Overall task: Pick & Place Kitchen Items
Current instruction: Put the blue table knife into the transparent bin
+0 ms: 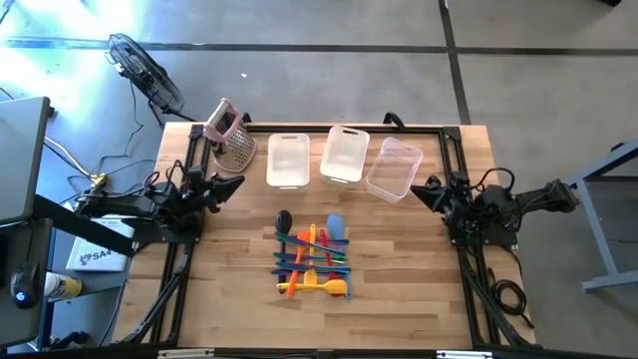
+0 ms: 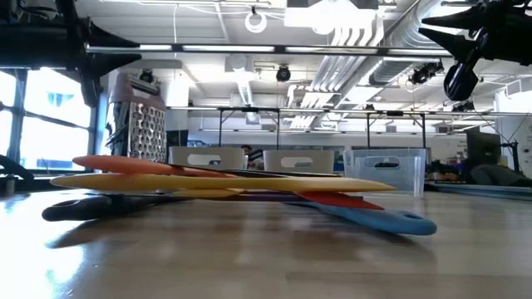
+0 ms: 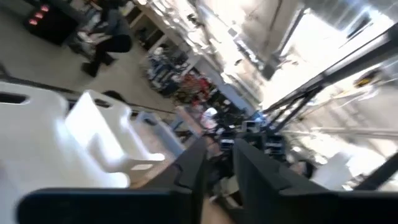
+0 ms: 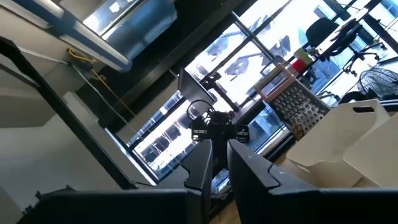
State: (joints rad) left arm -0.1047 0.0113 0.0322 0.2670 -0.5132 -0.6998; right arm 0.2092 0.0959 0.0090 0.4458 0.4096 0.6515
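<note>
- Scene evenly and brightly lit from overhead; soft short shadows are cast under the utensil pile (image 1: 312,261).
- Low view: windows are blown out at left, sheen is seen on the worktop (image 2: 249,257), foreground is soft.
- Left wrist view is heavily motion-blurred.
- Right wrist view: window glare, mostly sharp.

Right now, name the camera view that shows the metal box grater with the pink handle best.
The high view: the metal box grater with the pink handle is whole and unobstructed. The low view partly shows it behind utensils; the right wrist view shows it far off; the left wrist view doesn't.
</note>
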